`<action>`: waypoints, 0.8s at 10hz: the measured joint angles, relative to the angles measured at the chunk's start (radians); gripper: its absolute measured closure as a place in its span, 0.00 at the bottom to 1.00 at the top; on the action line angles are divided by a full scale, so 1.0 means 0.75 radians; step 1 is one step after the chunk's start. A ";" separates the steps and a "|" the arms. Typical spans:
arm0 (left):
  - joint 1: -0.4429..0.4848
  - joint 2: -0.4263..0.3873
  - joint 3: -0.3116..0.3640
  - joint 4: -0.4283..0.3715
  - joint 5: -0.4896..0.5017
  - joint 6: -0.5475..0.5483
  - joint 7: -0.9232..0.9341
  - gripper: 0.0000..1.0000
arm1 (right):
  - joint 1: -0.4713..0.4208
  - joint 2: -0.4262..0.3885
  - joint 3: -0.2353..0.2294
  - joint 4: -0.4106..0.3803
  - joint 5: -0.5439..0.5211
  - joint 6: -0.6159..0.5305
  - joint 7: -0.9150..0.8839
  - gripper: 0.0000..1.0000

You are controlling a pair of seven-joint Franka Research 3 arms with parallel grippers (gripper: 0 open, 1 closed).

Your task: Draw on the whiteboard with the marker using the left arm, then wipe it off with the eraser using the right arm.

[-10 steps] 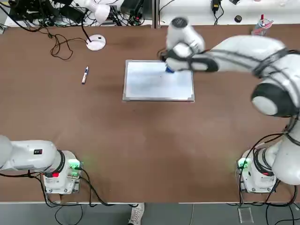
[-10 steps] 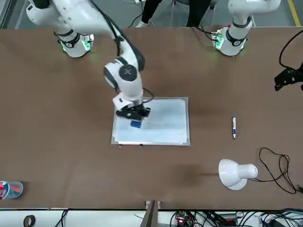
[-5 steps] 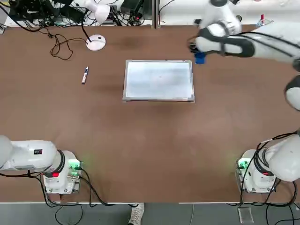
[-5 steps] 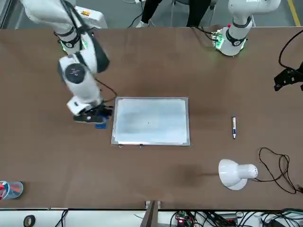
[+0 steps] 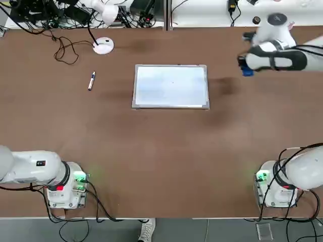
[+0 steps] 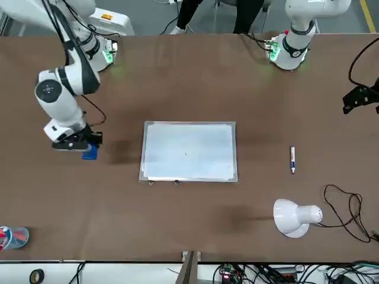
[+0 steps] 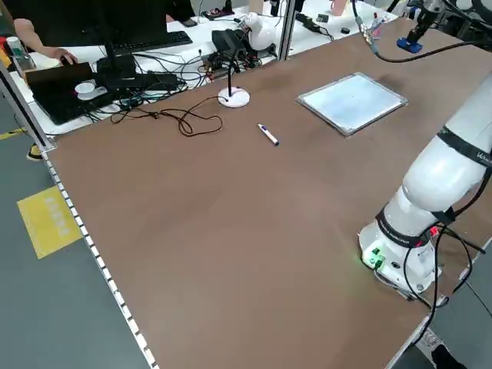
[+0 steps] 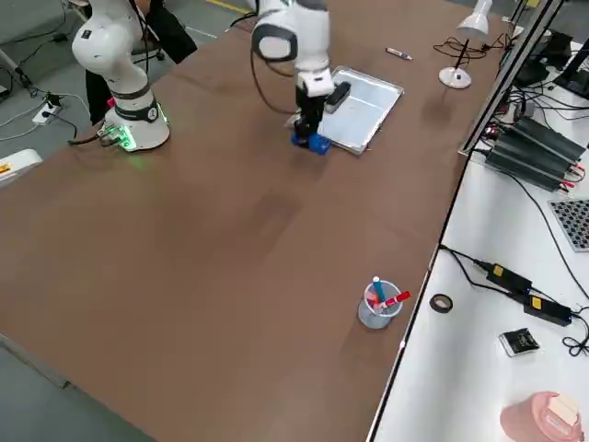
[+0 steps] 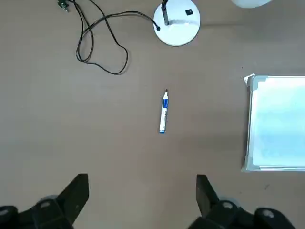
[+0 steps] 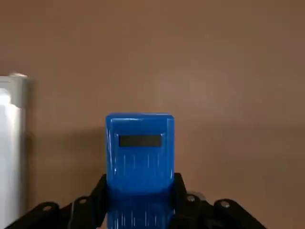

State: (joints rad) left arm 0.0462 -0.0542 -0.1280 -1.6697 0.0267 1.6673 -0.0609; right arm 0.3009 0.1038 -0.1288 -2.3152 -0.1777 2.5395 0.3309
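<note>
The whiteboard (image 5: 170, 85) lies flat mid-table, its surface looking blank. My right gripper (image 5: 246, 68) hangs low over the bare table beyond the board's right edge, shut on the blue eraser (image 5: 247, 72). The right wrist view has the eraser (image 10: 139, 152) clamped between both fingers, with the board's edge (image 10: 9, 143) off to one side. The eraser hangs clear of the table. The marker (image 5: 92, 80) lies on the table left of the board. My left gripper (image 9: 143, 183) stands open high above the marker (image 9: 163, 110), holding nothing.
A white desk lamp (image 5: 103, 45) and its looped black cable (image 5: 65, 50) sit at the far left of the table. A clear cup with pens (image 8: 379, 304) stands near the far right edge. Cables and gear line the bench beyond the table.
My right gripper has carried the eraser off the whiteboard's far right corner and out to the right, past the board's edge. The left arm and the marker have not moved.
</note>
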 joint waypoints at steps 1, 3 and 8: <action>0.000 0.000 0.000 0.000 0.000 0.000 0.000 0.00 | -0.056 -0.003 0.000 -0.059 -0.022 0.084 -0.008 0.44; 0.000 0.000 0.000 0.000 0.000 0.000 0.000 0.00 | -0.156 0.001 0.000 -0.143 -0.057 0.243 -0.024 0.44; 0.000 0.000 0.000 0.000 0.000 0.000 0.000 0.00 | -0.259 0.154 0.003 -0.210 -0.069 0.546 -0.057 0.44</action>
State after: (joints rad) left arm 0.0459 -0.0539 -0.1282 -1.6697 0.0267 1.6674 -0.0609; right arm 0.1064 0.2194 -0.1264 -2.4727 -0.2292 2.9492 0.2885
